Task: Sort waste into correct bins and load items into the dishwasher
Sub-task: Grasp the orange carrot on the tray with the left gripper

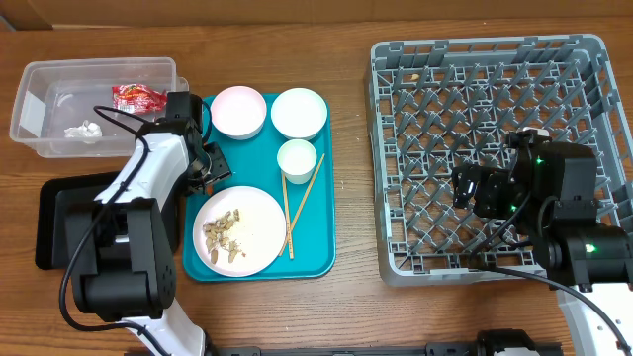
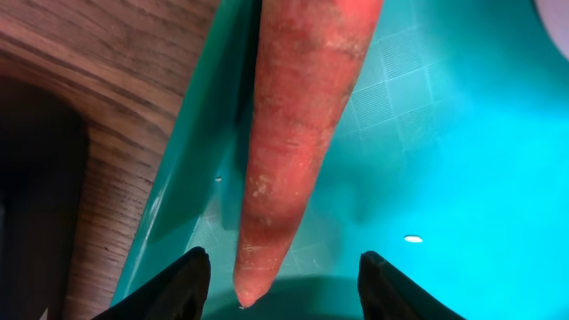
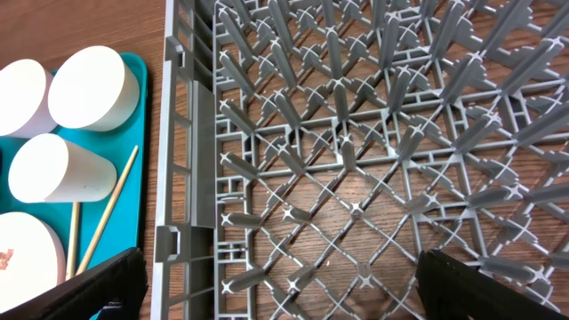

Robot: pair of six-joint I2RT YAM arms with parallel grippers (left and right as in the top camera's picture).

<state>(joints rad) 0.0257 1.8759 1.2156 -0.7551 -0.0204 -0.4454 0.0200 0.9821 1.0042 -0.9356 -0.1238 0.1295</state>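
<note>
1. One wooden counter under everything.
2. Square grey dish rack on the right side, wood grain visible through its grid of pegs.
3. At centre, teal tray bearing all the crockery.
4. At the left edge, flat black tray, partly covered by the left arm; behind it, clear tub in the far left corner.
5. Above the rack's floor, right end effector hovering with jaws spread wide, gripping nothing.
6. Low over the teal tray's left rim, left end effector with jaws partway apart, straddling the carrot's tip, a gap showing on either side.
7. Round white plate on the near part of the teal tray.
8. Two white bowls side by side along the tray's far edge.
9. Small white cup just in front of the right-hand bowl.
10. Thin wooden chopsticks right of the plate, running from beside the cup toward the near edge.
11. Orange carrot flat on the teal tray close along its left rim; hidden beneath the arm from overhead.
12. Red wrapper inside the clear tub, toward its right wall.
13. Crumpled white tissue also inside the tub.
14. Beige scraps on the plate's left half.
</note>
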